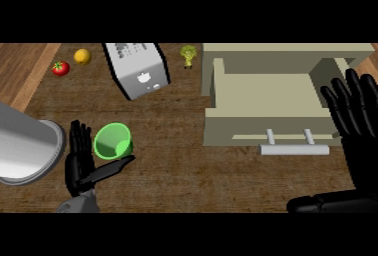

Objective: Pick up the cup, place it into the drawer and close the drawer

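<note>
Drawer (269, 95): pulled open, holding nothing, handle (294, 149) toward the robot. Landmark for the rest.

Right hand (354, 107): at the drawer's right edge, fingers straight and released, resting.

Toaster (139, 70): left of the drawer, lying tilted.

Left hand (83, 167): well left of the drawer, fingers relaxed, thumb under the cup (114, 142); beside it, not yet curled round it.

Cup: green, upright on the counter, well left of the drawer.

Progress: judged early. Grasp, transfer and closing all remain.

Unclear: grey cylinder (26, 145) at far left is cut off; cannot tell whether the hand touches the cup.
</note>
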You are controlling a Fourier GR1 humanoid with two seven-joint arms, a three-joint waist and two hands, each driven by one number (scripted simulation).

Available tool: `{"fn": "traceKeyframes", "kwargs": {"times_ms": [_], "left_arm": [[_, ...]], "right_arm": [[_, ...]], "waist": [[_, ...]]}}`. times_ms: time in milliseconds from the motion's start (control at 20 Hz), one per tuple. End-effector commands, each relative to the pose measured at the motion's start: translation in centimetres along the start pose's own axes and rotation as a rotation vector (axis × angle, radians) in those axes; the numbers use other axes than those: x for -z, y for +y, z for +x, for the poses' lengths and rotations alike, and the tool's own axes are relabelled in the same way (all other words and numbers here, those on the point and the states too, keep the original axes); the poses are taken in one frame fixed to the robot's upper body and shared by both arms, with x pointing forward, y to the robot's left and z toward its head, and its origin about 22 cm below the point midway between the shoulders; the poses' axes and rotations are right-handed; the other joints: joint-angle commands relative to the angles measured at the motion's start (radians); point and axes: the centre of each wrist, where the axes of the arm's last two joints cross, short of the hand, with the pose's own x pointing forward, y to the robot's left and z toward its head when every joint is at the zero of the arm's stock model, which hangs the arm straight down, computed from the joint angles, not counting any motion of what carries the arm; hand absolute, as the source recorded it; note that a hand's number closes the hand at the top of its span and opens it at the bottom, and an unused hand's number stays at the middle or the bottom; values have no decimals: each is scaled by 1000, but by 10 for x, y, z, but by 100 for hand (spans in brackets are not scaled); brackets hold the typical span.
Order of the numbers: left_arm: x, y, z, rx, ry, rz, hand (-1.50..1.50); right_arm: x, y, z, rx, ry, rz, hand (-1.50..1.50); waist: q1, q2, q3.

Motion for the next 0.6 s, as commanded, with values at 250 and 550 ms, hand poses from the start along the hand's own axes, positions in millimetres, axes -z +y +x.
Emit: {"fn": "traceKeyframes", "kwargs": {"times_ms": [250, 550], "left_arm": [[-2, 9, -31, 4, 28, 11, -150], [-11, -2, -30, 2, 22, -6, -150]], "right_arm": [[6, 18, 0, -5, -6, -4, -150], [-9, 15, 8, 11, -7, 12, -150]], "waist": [[-1, 1, -1], [0, 0, -1]]}}
